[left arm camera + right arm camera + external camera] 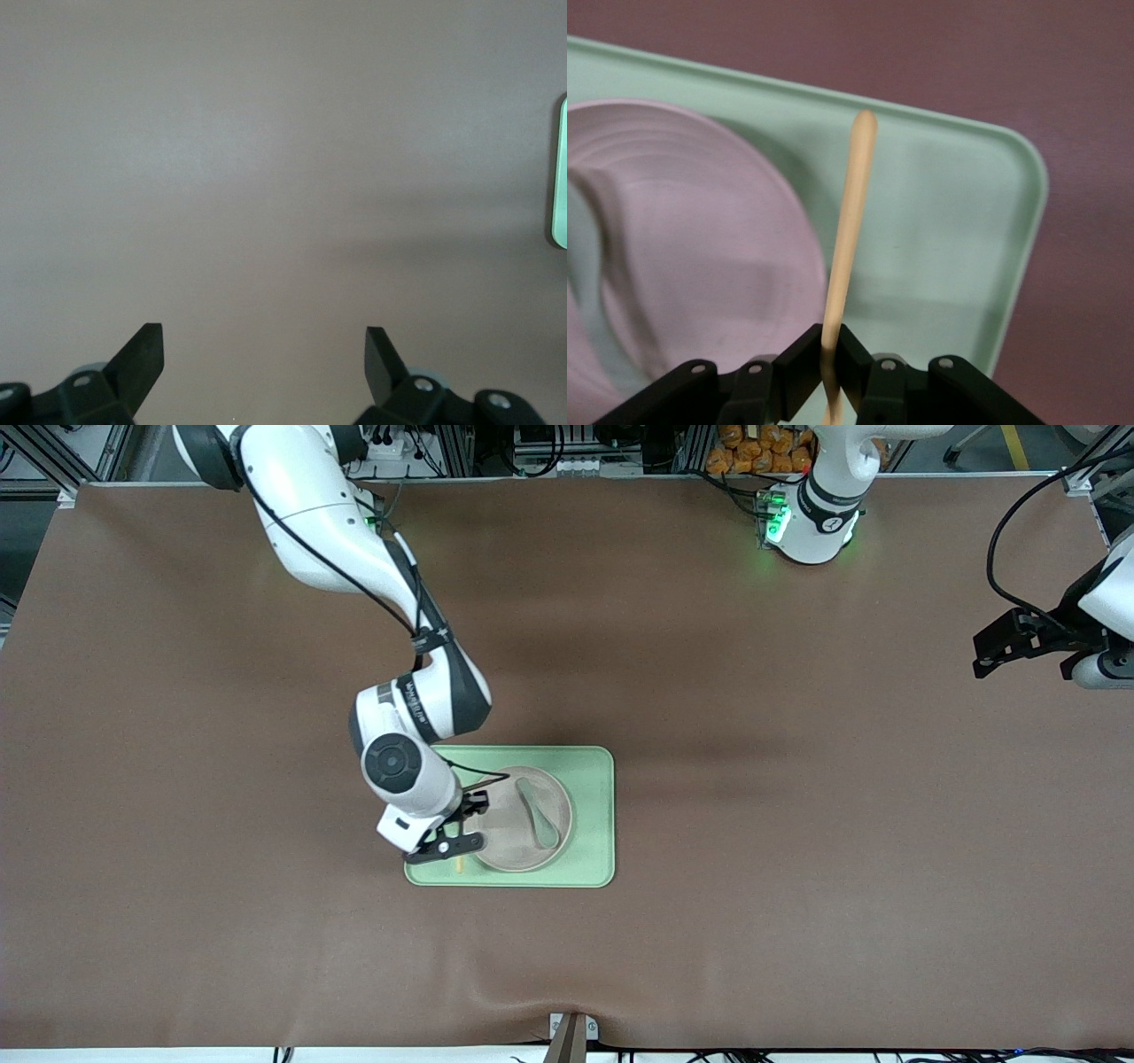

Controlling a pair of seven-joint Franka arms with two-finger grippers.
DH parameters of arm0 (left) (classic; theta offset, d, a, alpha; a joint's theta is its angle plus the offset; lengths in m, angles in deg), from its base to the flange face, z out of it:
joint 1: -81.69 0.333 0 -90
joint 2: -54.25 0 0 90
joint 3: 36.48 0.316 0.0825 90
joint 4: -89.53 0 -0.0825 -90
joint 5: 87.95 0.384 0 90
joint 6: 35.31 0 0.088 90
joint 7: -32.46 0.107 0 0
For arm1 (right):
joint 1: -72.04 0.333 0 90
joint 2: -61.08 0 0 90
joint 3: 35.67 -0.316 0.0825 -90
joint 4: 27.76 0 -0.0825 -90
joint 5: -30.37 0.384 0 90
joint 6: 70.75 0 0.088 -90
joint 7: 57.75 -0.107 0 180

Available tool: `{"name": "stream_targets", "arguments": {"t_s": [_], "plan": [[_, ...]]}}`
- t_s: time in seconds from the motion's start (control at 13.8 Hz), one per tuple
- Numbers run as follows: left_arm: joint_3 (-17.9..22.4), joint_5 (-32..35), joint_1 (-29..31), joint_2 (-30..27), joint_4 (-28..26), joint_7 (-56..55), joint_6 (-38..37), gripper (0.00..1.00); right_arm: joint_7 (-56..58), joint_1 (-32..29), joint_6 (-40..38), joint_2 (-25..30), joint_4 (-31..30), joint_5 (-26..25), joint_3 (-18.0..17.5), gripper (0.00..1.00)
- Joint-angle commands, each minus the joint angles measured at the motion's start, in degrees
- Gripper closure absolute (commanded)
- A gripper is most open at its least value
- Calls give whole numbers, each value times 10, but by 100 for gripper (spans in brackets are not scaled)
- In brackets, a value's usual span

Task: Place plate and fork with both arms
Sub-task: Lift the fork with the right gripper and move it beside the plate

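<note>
Fork point(849, 221): pale-yellow plastic, matte, a slim straight handle with a rounded tip; the tines are hidden by the jaws. Its long axis runs along the tray's short side, the handle end toward the front camera at 6 o'clock. It is over the strip of tray beside the plate, on the right arm's side; whether it touches the tray cannot be told.

Right gripper point(830, 359): black, fingers pinched narrow onto the fork, low over the tray's edge toward the right arm's end.

Plate point(524, 819): small, round, beige-pink, matte, shallow rim; it sits on the tray.

Spoon point(536, 813): muted grey-green, lying in the plate, running roughly 12 to 6 o'clock.

Tray point(586, 815): rectangular, light green, rounded corners, smooth, on the brown table point(797, 850).

Left gripper point(264, 354): black, fingers spread wide and empty, waiting over bare table at the left arm's end.
</note>
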Motion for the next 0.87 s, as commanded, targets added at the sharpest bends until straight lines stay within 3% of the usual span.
{"name": "stream_targets", "arguments": {"t_s": [0.0, 0.79], "plan": [[2, 4, -3, -2, 0, 0, -8, 0, 9, -28, -1, 10, -23, 10, -3, 100], [2, 4, -3, -1, 0, 0, -8, 0, 26, -16, 29, -5, -48, 12, -6, 100]]}}
